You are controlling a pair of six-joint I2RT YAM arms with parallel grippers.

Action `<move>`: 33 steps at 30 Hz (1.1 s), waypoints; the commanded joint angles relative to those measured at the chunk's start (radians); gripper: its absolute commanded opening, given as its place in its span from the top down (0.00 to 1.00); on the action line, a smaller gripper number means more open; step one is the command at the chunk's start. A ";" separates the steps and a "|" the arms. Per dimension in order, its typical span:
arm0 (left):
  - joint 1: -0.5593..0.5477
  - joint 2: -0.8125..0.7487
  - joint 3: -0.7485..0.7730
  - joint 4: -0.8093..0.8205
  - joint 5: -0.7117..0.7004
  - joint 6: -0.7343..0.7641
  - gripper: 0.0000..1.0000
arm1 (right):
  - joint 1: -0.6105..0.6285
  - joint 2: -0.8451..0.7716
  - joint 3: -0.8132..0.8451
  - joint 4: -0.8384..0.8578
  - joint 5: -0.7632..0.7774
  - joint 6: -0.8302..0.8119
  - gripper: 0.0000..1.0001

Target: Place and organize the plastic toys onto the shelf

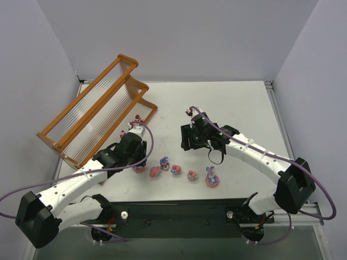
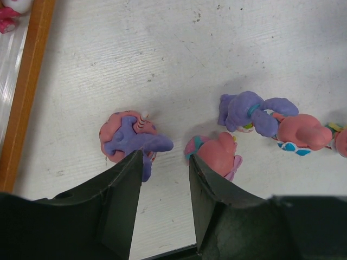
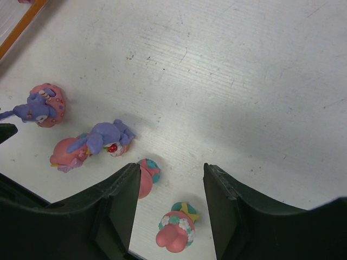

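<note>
Several small plastic toys lie in a row on the white table (image 1: 238, 108). My left gripper (image 2: 165, 157) hangs open low over the row's left end, only bare table between its fingers. A pink toy with a purple figure (image 2: 129, 136) lies just past its left fingertip, and a pink toy (image 2: 217, 154) just past the right one. My right gripper (image 3: 172, 168) is open above the row. A pink and teal toy (image 3: 147, 174) shows beside its left finger, and a flower-wreathed pink toy (image 3: 176, 232) shows in the gap, on the table. The orange shelf (image 1: 92, 111) stands at the back left.
Several small toys sit on the shelf's lower right part. A purple toy (image 2: 248, 111) and a pink one (image 2: 301, 132) lie further right in the row. The shelf's orange frame (image 2: 30, 81) runs along the left of the left wrist view.
</note>
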 commanded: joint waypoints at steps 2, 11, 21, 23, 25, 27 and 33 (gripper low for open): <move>-0.002 0.013 0.014 -0.018 -0.033 0.000 0.50 | -0.010 -0.037 -0.020 -0.025 0.016 0.006 0.50; -0.002 0.011 0.012 -0.058 -0.057 -0.024 0.48 | -0.009 -0.019 -0.014 -0.024 0.014 0.008 0.51; -0.002 0.042 0.012 -0.044 -0.048 -0.026 0.60 | -0.016 -0.019 -0.011 -0.022 0.019 0.008 0.52; -0.002 0.036 0.014 -0.047 -0.054 -0.026 0.61 | -0.016 -0.019 -0.014 -0.022 0.019 0.008 0.53; -0.002 0.036 0.012 -0.049 -0.060 -0.027 0.64 | -0.018 -0.017 -0.013 -0.022 0.019 0.007 0.53; -0.002 0.036 0.014 -0.047 -0.066 -0.027 0.69 | -0.019 -0.016 -0.011 -0.022 0.019 0.003 0.53; -0.002 0.049 0.038 -0.044 -0.085 -0.026 0.96 | -0.019 -0.008 0.000 -0.022 0.017 -0.004 0.53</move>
